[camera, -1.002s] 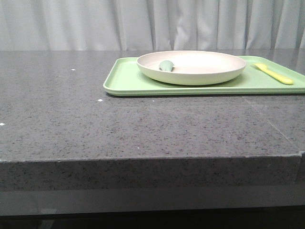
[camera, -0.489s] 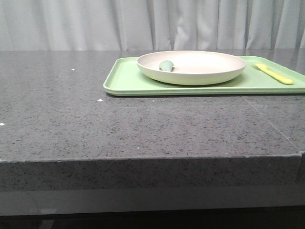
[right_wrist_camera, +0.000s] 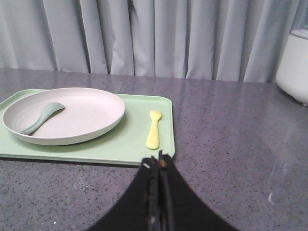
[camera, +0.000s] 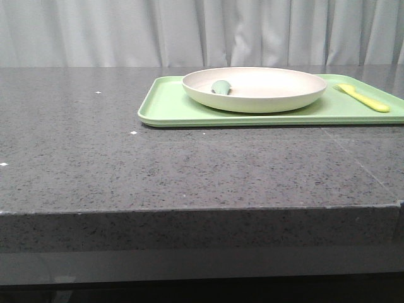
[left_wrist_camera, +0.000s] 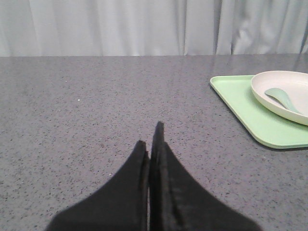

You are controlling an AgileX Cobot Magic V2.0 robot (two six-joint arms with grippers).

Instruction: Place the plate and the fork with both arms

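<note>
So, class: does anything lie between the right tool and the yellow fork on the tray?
Nothing visible does. The right tool, shut, hangs short of the tray, and only bare tray surface lies before the fork. The plate sits beside the fork.

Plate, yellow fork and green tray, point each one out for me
plate [camera: 271,85]: front view, bare inner floor.
yellow fork [right_wrist_camera: 153,131]: right wrist view, mid handle.
green tray [camera: 170,107]: front view, bare left part.

Desk [camera: 189,164] is dark grey with fine speckles, kinda granite-looking. Tray [camera: 170,107] is flat light green, plate [camera: 271,95] a matte cream-white, fork [camera: 365,98] bright yellow, spoon [camera: 220,87] pale grey-green. Curtain [camera: 189,31] is plain light grey, and both grippers' jaws are black.
</note>
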